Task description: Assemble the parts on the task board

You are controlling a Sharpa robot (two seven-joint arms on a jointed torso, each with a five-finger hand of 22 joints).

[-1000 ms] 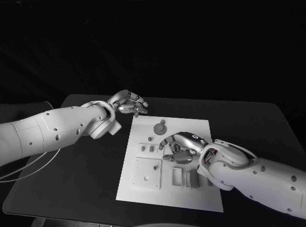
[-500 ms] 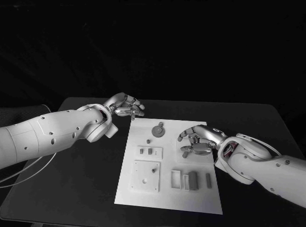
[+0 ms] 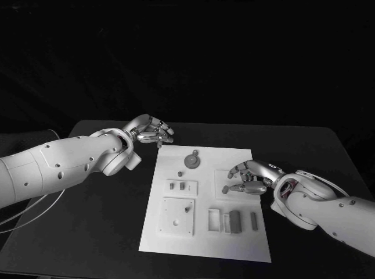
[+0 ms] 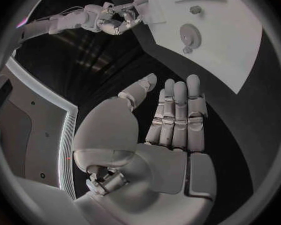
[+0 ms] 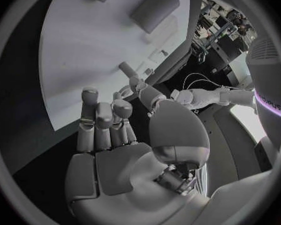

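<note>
The task board (image 3: 206, 226) lies mid-tabletop (image 3: 87, 232), grey parts (image 3: 193, 159) on it. The left hand (image 3: 153, 132) hovers off its far-left corner, fingers loosely apart, holding nothing. The right hand (image 3: 250, 179), over its right edge, pinches a small peg (image 5: 129, 70).

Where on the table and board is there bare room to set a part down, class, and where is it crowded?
Bare: the black table beyond the task board, and the board's near strip. Crowded: the board's middle, among the parts and the right hand. The left hand hangs by its far left corner.
</note>
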